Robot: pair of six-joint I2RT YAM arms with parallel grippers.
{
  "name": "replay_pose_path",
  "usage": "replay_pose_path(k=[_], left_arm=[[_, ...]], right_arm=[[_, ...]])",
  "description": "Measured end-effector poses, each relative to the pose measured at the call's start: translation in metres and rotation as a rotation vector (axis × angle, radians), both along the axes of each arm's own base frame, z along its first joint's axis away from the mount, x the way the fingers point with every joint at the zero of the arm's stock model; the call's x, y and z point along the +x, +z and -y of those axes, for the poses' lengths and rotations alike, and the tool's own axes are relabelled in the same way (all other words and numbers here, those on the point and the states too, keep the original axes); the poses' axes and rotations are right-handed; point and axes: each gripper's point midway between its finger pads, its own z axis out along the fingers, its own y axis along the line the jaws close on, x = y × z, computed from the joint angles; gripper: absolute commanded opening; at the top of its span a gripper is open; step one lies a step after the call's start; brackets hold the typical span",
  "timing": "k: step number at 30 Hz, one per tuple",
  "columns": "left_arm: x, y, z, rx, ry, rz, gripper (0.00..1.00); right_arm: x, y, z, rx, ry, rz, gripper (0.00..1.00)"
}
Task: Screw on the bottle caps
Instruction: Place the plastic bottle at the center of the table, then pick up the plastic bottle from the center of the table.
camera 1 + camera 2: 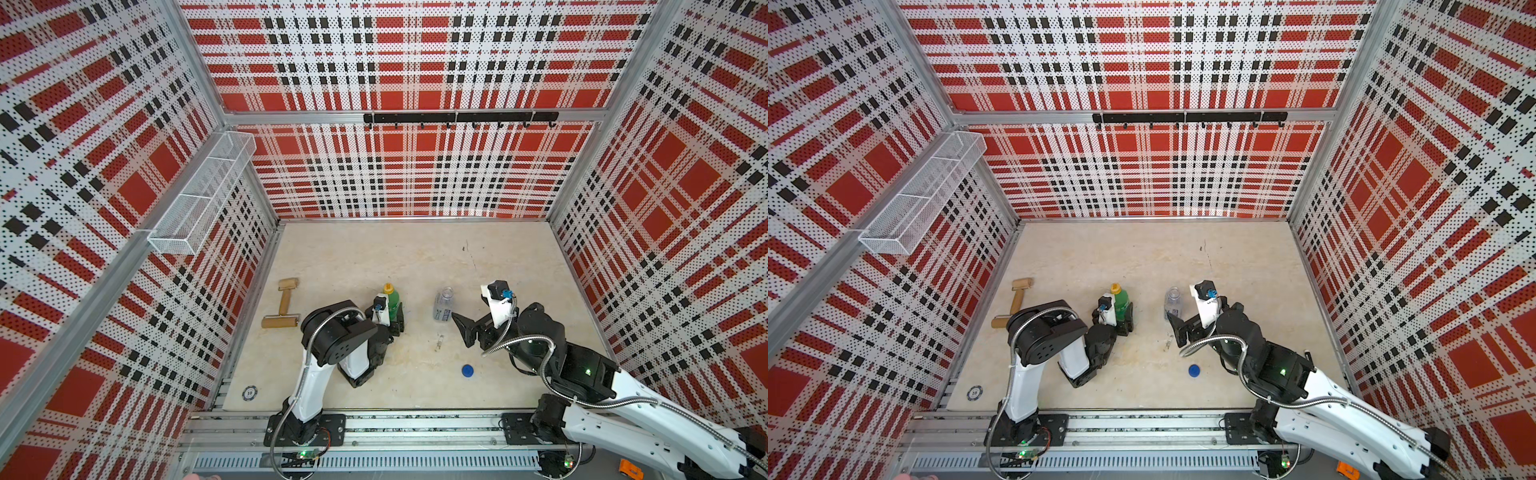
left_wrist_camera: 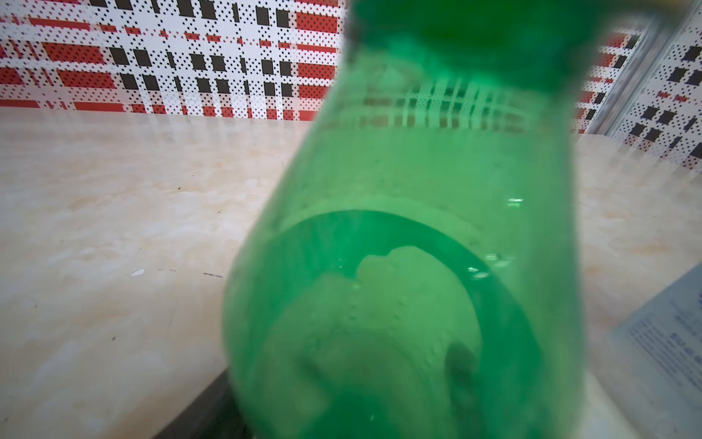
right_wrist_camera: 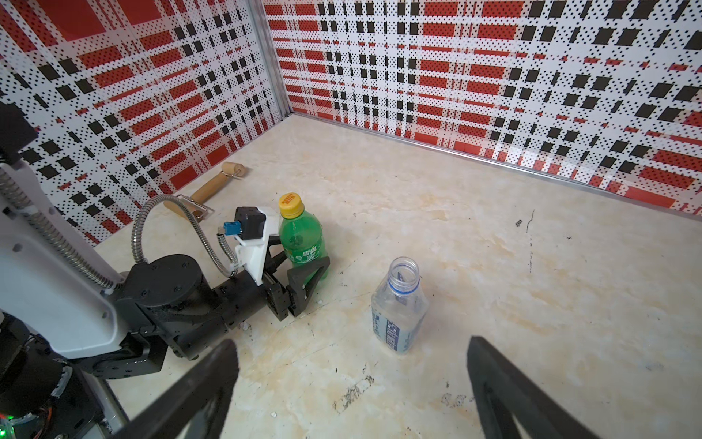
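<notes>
Bottle caps, two in number. The yellow cap (image 3: 291,205) is seated on the neck of the green bottle (image 3: 302,239); how far it has been threaded down cannot be told. The blue cap (image 1: 467,370) is seen in both top views lying loose on the table (image 1: 374,257), toward the front edge and well apart from the clear bottle (image 3: 399,304), which stands upright with its neck uncovered.

Both caps are judged to be light, rigid and small, with sides that may slip under a weak grip. The blue cap would best be taken across its rim from above, so that it can be lowered squarely onto the neck. The bottles are judged to be thin-walled, seemingly empty, and easily tipped or dented; each should be held low on the body while a cap is turned.

The left gripper (image 3: 304,258) is laid low and nearly level, its jaws set on either side of the green bottle's lower body. Whether they press on it or stand just clear cannot be told. The right gripper (image 3: 351,344) is held above the table, angled down toward the clear bottle, with its jaws spread wide and nothing between them.
</notes>
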Motion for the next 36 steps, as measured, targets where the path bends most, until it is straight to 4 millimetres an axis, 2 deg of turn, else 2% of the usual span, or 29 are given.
replay_pose_path(k=[6, 8, 12, 16, 21, 26, 30, 33, 36], left_arm=[[-0.011, -0.002, -0.001, -0.003, -0.008, -0.018, 0.92], [-0.016, 0.000, -0.001, -0.006, -0.009, -0.016, 1.00], [-0.029, 0.010, 0.001, -0.017, -0.016, -0.003, 0.99], [-0.045, 0.030, 0.007, -0.035, -0.030, 0.035, 0.99], [-0.066, 0.065, 0.011, -0.082, -0.058, 0.100, 0.99], [-0.086, 0.106, 0.015, -0.135, -0.102, 0.181, 0.99], [-0.100, 0.143, 0.013, -0.189, -0.137, 0.255, 0.99], [-0.106, 0.171, 0.009, -0.215, -0.155, 0.287, 0.99], [-0.099, 0.209, 0.011, -0.228, -0.186, 0.282, 0.99]], right_arm=[[0.001, -0.004, -0.002, 0.010, -0.009, -0.023, 1.00], [0.003, -0.006, -0.003, 0.006, -0.015, -0.040, 1.00], [0.007, -0.008, -0.008, -0.014, -0.025, -0.091, 1.00], [0.020, -0.004, -0.014, -0.019, -0.036, -0.169, 1.00], [0.044, -0.013, -0.015, -0.029, -0.065, -0.297, 1.00], [0.058, -0.034, -0.012, -0.065, -0.108, -0.414, 1.00], [0.068, -0.040, -0.014, -0.055, -0.137, -0.478, 1.00], [0.073, -0.043, -0.017, -0.039, -0.152, -0.515, 1.00], [0.081, -0.048, -0.022, -0.035, -0.169, -0.559, 1.00]])
